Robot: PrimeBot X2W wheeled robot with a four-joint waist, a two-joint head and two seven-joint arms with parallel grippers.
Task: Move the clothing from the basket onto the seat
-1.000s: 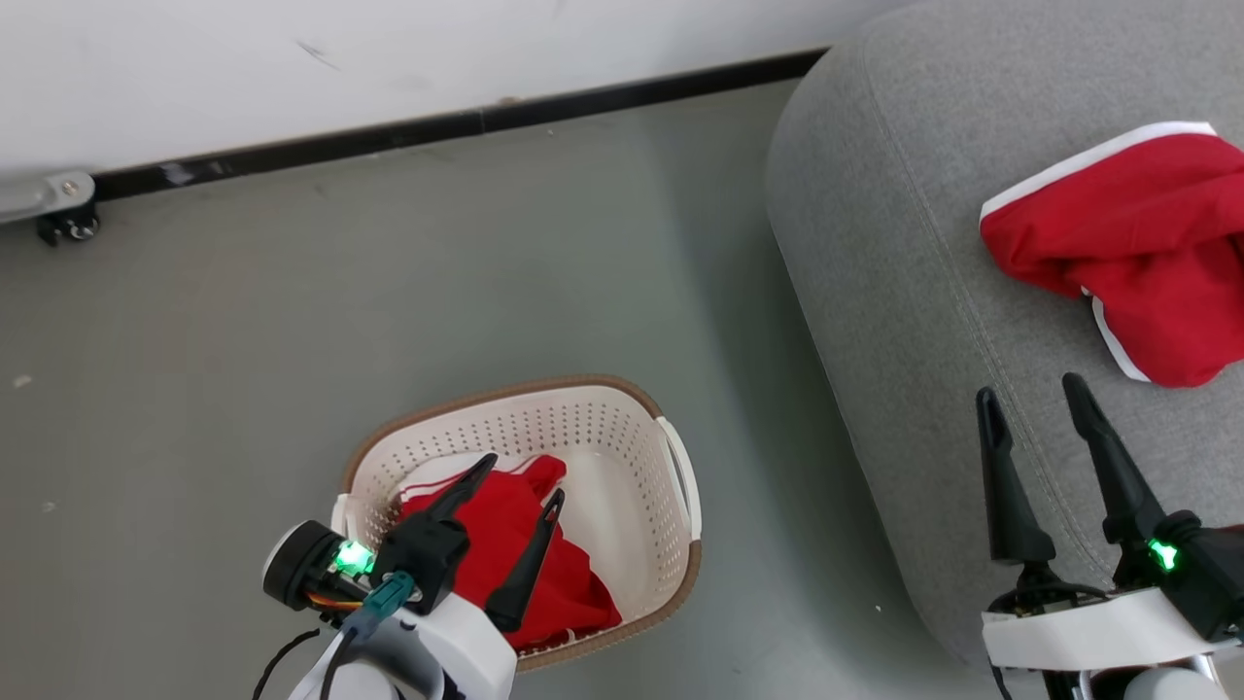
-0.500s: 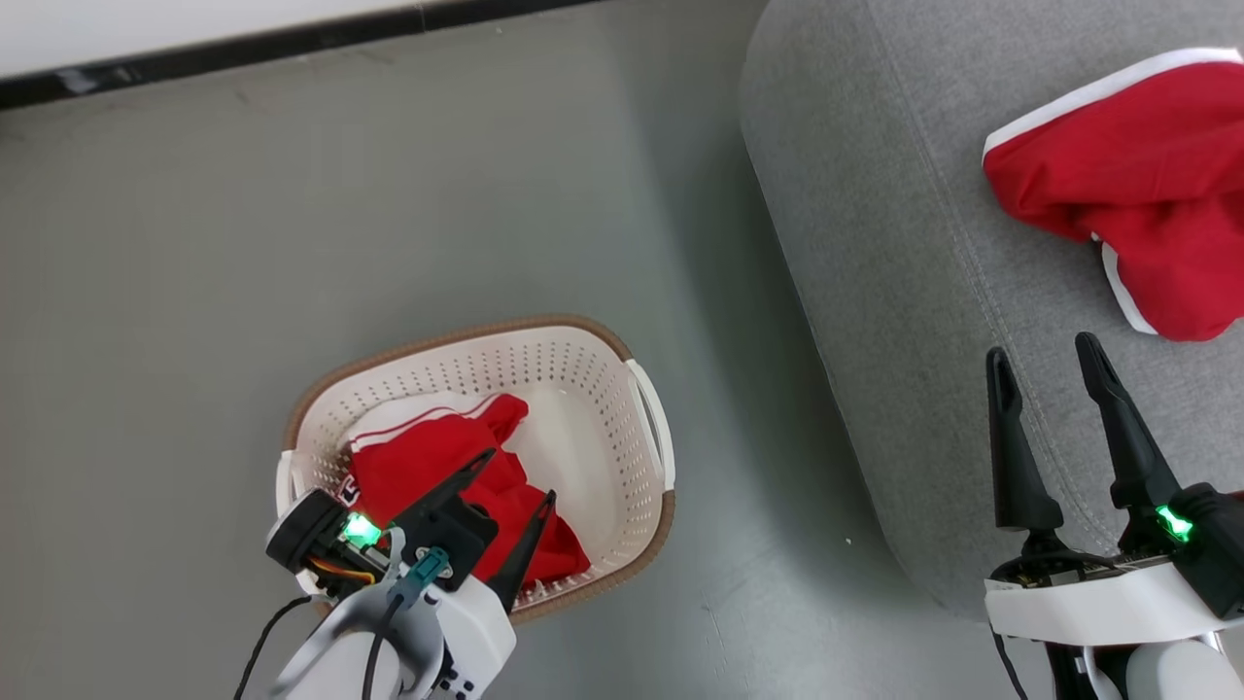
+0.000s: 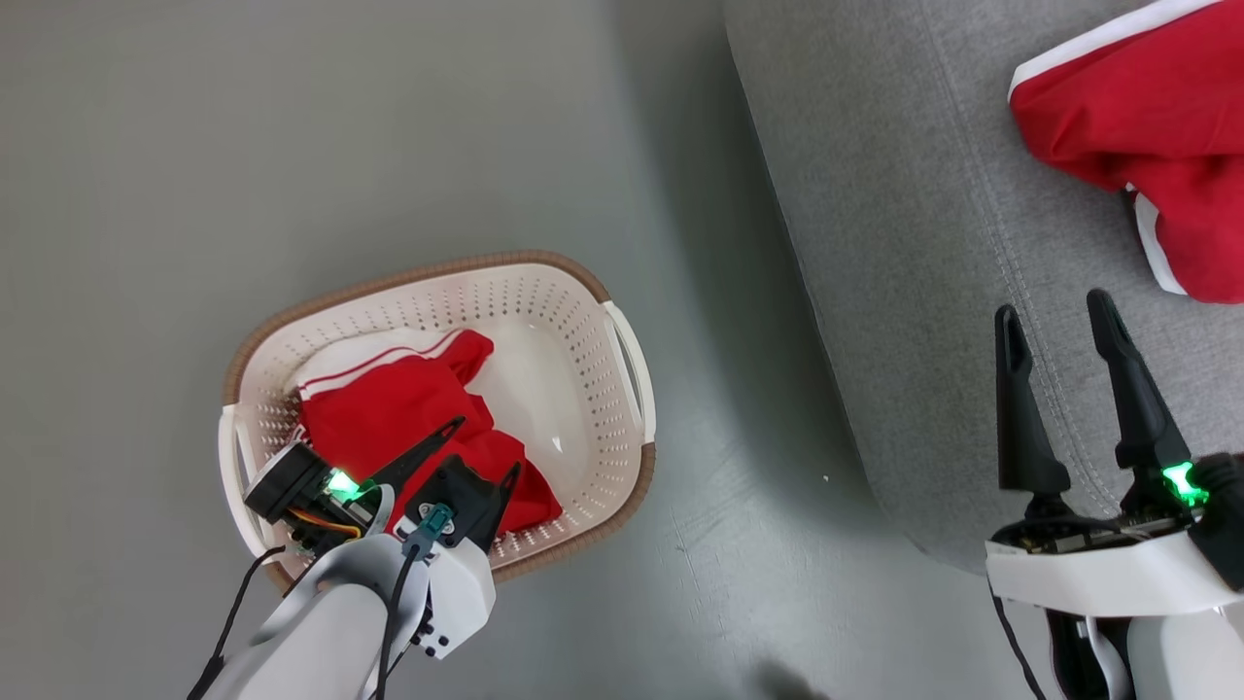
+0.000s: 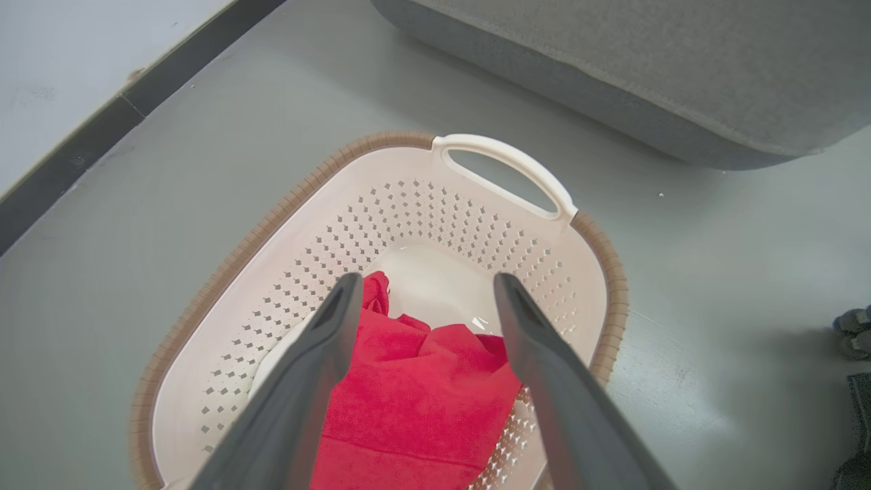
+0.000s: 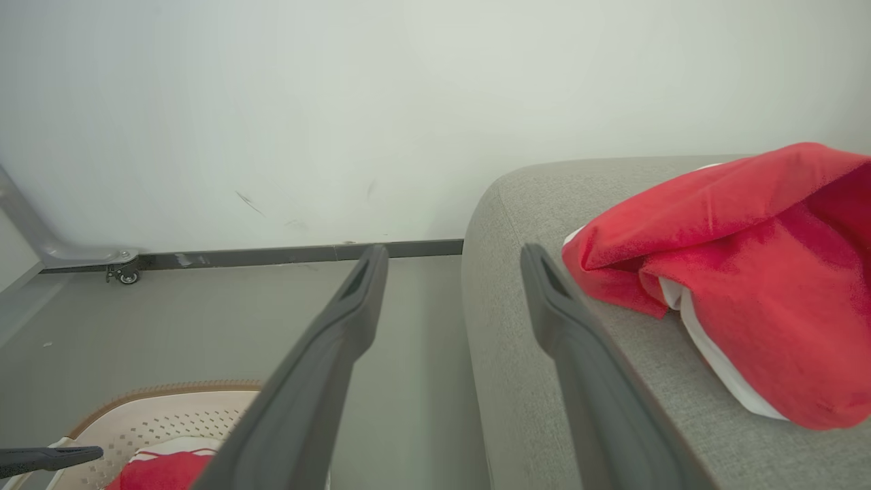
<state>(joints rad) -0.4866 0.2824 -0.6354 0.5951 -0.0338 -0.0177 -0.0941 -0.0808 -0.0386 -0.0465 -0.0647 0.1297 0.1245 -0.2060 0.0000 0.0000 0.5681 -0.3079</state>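
Over at the basket (image 3: pixel 544 311), the left end effector (image 3: pixel 485 444) hung above the near end, both dark fingers spread wide with nothing clamped between them. The tips pointed down at the red garment (image 3: pixel 408 408), which lay crumpled in the half of the basket farther from the sofa (image 3: pixel 923 243). Whether a fingertip touched the cloth could not be told. A white band with thin red stripes ran along that garment's far edge. From the left wrist, red fabric filled the gap under the fingers, with bare cream bottom beyond it and a side handle at the far rim.

The basket stood on the grey floor (image 3: pixel 292 146), near the sofa's rounded end but apart from it, a strip of floor between them.

On the other side, the right end effector (image 3: pixel 1052 303) was wide open too, and empty. It hovered over the sofa's front edge with its fingers pointing up the head view. The trimmed red garment (image 3: pixel 1127 107) lay bunched on the sofa cushion beyond and to the right of those tips, clear of them, its wide white edging showing along the top and lower folds. From the right wrist, a pale wall and dark baseboard (image 5: pixel 272 257) ran behind.
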